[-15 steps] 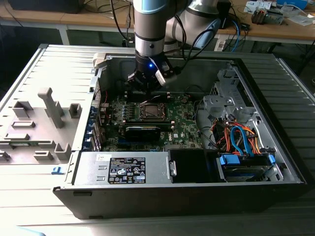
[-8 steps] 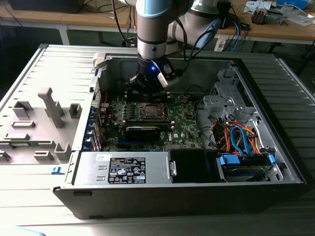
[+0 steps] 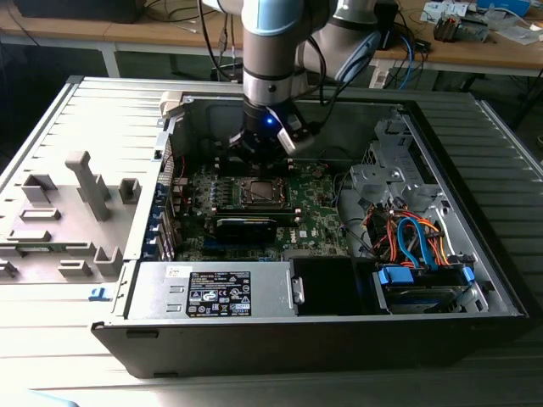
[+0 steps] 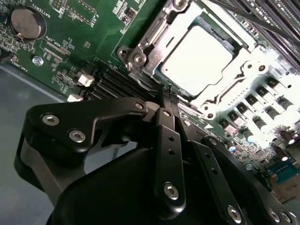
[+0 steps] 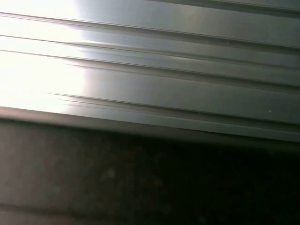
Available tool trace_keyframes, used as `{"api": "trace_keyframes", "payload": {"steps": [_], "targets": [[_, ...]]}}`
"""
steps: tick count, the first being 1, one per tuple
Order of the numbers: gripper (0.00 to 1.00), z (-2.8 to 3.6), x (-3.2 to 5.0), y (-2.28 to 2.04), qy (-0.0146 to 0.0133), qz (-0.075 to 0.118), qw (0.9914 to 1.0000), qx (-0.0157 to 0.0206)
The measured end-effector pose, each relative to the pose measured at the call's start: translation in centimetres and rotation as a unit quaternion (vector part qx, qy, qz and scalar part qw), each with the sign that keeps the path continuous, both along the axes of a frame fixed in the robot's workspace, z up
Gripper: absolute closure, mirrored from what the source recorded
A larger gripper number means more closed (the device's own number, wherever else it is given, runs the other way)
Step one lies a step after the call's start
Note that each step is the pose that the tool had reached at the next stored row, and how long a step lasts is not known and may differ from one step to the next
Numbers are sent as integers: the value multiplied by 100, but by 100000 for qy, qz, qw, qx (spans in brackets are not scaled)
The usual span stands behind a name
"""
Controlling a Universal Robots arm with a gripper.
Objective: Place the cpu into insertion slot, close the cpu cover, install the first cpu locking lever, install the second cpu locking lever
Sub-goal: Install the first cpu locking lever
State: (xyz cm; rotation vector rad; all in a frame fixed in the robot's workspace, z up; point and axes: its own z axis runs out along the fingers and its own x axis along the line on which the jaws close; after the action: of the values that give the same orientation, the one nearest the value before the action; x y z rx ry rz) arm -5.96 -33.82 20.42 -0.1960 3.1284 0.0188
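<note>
The second wrist view shows the gripper (image 4: 169, 99) from just behind its black linkage: the two fingers are pressed together into one narrow tip, with nothing between them. That tip sits right at the near edge of the socket (image 4: 140, 58), by the metal corner bracket with its screws; whether it touches the metal I cannot tell. Just past the tip, the cpu (image 4: 197, 58) lies flat in the socket, its pale metal top facing up. The cover (image 4: 243, 70), a shiny metal frame, lies down around the chip, so the chip shows through its square window. Around the socket is the green circuit board (image 4: 84, 33), with a round coin battery (image 4: 25, 22) off to one side and rows of small dark square parts (image 4: 255, 110) on the other side of the socket.

In the exterior view, the gripper (image 3: 259, 161) hangs from the arm (image 3: 271, 51) inside an open computer case (image 3: 475, 212) that lies on its side, just behind the socket (image 3: 263, 193) at the middle of the board. Nearer the camera lies the grey power supply box (image 3: 212, 288). Toward the exterior view's right sit a bundle of orange and blue cables (image 3: 416, 237) and a drive bay (image 3: 420, 284). On the exterior view's left stands a grey fixture with upright blocks (image 3: 89, 182).

The first wrist view shows ribbed grey metal (image 5: 187, 84) above a dark band.
</note>
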Motion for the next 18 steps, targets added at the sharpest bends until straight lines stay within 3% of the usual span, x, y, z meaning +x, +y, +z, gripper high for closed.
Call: {"api": "trace_keyframes", "payload": {"steps": [13,18], "targets": [[89,-7,144,2,-13,61,100000,14],[89,-16,204,22,-2,106,100000,6]]}}
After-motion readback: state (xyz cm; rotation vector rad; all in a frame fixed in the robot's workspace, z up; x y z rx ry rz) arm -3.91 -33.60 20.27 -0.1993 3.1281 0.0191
